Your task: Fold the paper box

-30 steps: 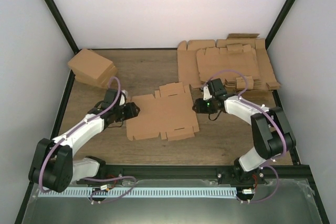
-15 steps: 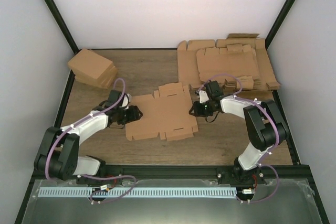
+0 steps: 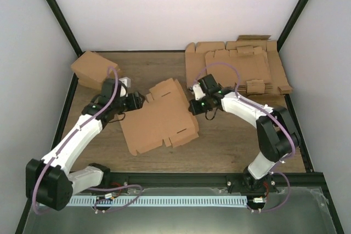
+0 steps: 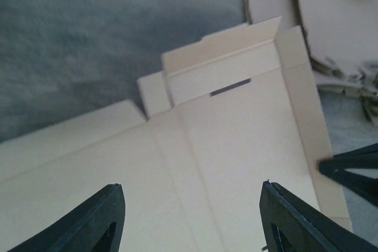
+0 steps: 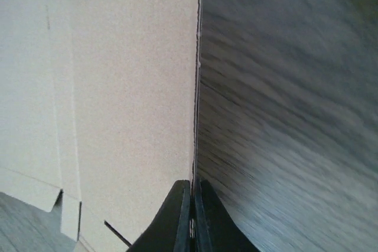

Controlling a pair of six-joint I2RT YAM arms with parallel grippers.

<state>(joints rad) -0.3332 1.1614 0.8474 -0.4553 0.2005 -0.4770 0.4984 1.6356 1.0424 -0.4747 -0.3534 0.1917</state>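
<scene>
**Folding barely begun: sheet gripped at one edge, no wall raised yet**

At the far left of the table (image 3: 230, 141), a pile of compact brown cartons (image 3: 94, 70) is seen; it is not touched by any arm.

Next to it, the left gripper (image 3: 140, 102) is placed at the left edge of the paper box (image 3: 159, 119). In the left wrist view its fingers (image 4: 94, 219) are spread wide, with the cardboard lying between and under them. No grip is seen there, and whether the fingers touch the sheet cannot be told.

The paper box is found in the middle of the table, between the two arms, and it is turned at an angle to the table edge. It is spread out as one flat piece. Crease lines, a slot and small tabs are visible, but no panel is clearly stood up and no tab is tucked in.

The right edge of the sheet is pinched by the right gripper (image 3: 192, 107). In the right wrist view the jaws are pressed together on the thin edge. It is judged that this edge is held a little off the table.

At the far right, a thick pile of flat cardboard sheets (image 3: 236, 67) is lying, apart from the work.

Thus only the taking of the sheet is done. The folding of all walls and flaps, and the locking of the tabs, is judged to be left.
</scene>
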